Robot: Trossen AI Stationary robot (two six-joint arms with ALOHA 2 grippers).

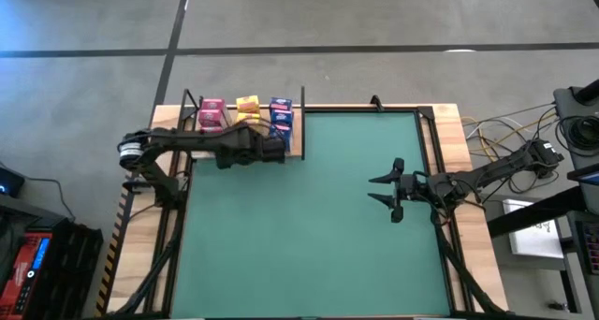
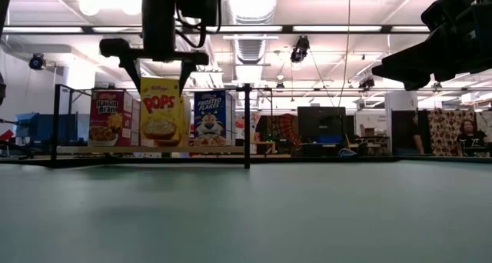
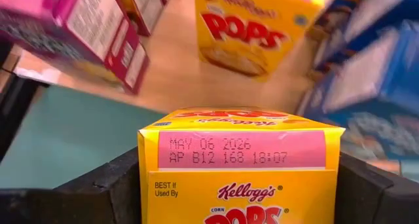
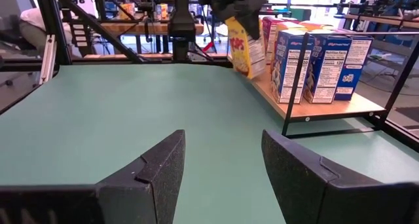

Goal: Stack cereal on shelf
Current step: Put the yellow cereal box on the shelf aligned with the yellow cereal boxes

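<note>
On the light-wood shelf (image 1: 299,138) at the table's far left stand pink (image 1: 212,115), yellow (image 1: 247,107) and blue (image 1: 281,117) cereal boxes. The low view shows a Raisin Bran box (image 2: 105,118) and a Frosted Flakes box (image 2: 209,118). My left gripper (image 1: 273,150) is shut on a yellow Pops box (image 2: 161,111) over the shelf's near edge. In the right wrist view that box (image 4: 241,47) hangs tilted. My right gripper (image 1: 388,191) waits open above the mat's right half, holding nothing. My left gripper pinches the yellow Pops box between its two fingers, one on each narrow side (image 3: 145,185), just below the top flap with the pink date strip. The fingers (image 3: 108,188) come slanting down from above. The box hangs tilted below them, its lower end (image 4: 247,72) close over the shelf board.
Thin black posts (image 4: 296,86) stand at the shelf's edges, one close to the blue boxes (image 4: 314,60). Another Pops box (image 3: 245,27) stands on the board ahead of the held one, between pink (image 3: 78,27) and blue (image 3: 386,73) boxes. The green mat (image 1: 309,226) covers the table.
</note>
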